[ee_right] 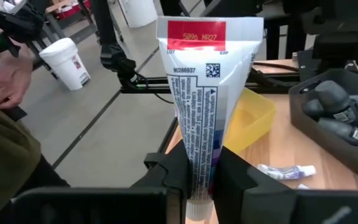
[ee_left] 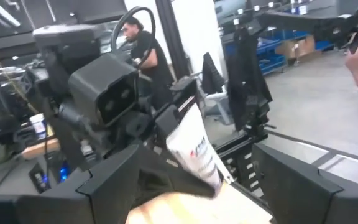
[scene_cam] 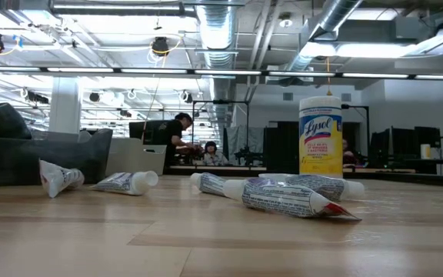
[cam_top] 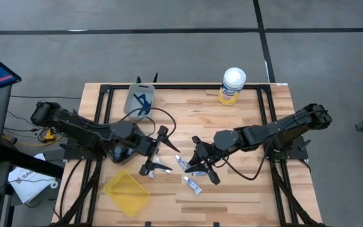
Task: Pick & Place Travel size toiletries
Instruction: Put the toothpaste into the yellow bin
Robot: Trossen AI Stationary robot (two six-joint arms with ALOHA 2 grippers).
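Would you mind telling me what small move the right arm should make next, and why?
Probably hold the tube still so the open left gripper can take it. The right gripper has its fingers shut on the tube, which stands up between them in its wrist view, and the yellow bin sits near the front edge, past the open left gripper. Which bin is intended is unclear.

We see bare wood along the table's point(cam_top: 244, 189) right side. Loose tubes point(cam_top: 192, 184) and the yellow tray point(cam_top: 127, 193) crowd the front left.
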